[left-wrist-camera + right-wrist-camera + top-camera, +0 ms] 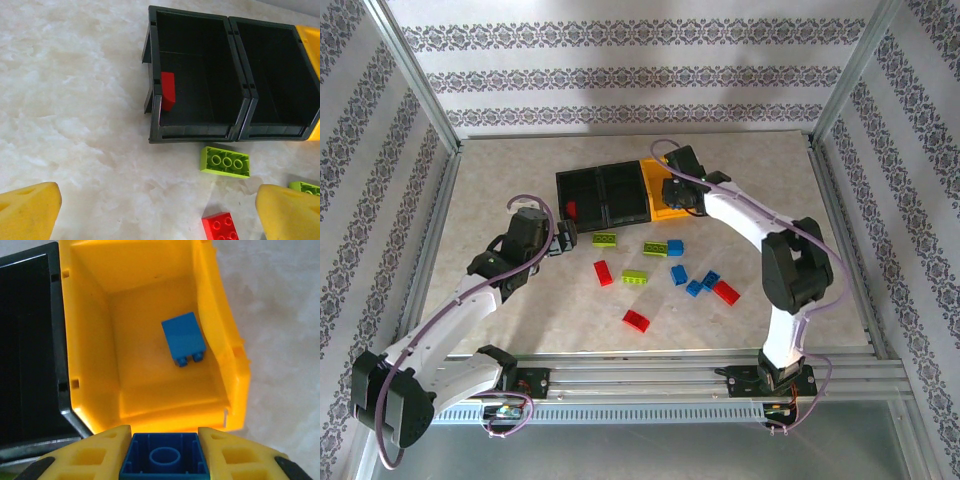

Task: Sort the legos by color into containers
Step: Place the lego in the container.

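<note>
Yellow bin (90,340) mouth open, one loose blue brick (183,340) inside

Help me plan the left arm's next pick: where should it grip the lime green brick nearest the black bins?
Come straight down on the lime green brick: it lies flat, studs down. Pinch its two long side walls, the narrower span. The black bin stands close behind it, so room there looks tight.

Three bins (598,197), two black, one yellow; four red bricks (636,320); three green bricks (635,278); six blue bricks (678,274).
</note>
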Robot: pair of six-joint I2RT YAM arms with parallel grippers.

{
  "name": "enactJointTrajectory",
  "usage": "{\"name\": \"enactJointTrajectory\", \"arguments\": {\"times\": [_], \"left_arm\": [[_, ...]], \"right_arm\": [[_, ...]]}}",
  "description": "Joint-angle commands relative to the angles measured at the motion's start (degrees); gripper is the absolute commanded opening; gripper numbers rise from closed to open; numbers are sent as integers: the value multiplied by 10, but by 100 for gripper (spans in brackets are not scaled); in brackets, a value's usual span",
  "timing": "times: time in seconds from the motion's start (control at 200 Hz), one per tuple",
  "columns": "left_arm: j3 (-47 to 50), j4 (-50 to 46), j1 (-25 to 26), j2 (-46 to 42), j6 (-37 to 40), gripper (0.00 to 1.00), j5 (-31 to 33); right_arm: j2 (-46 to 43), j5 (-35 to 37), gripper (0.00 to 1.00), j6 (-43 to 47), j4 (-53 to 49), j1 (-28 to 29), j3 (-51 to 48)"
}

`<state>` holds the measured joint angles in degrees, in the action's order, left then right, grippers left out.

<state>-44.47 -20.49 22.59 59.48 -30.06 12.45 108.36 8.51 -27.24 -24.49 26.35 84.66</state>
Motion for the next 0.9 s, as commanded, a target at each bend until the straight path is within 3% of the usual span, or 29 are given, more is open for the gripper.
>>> {"name": "enactJointTrajectory", "arguments": {"times": [0.0, 0.34, 0.899], "left_arm": [[7, 6, -10, -15, -2, 100, -6], [6, -3, -10, -19, 2, 100, -7], [9, -17, -10, -23, 1, 100, -10]], "right_arm": [[35, 15, 30, 26, 5, -2, 37], [114, 18, 32, 39, 7, -7, 93], [122, -1, 50, 33, 6, -11, 100]]}}
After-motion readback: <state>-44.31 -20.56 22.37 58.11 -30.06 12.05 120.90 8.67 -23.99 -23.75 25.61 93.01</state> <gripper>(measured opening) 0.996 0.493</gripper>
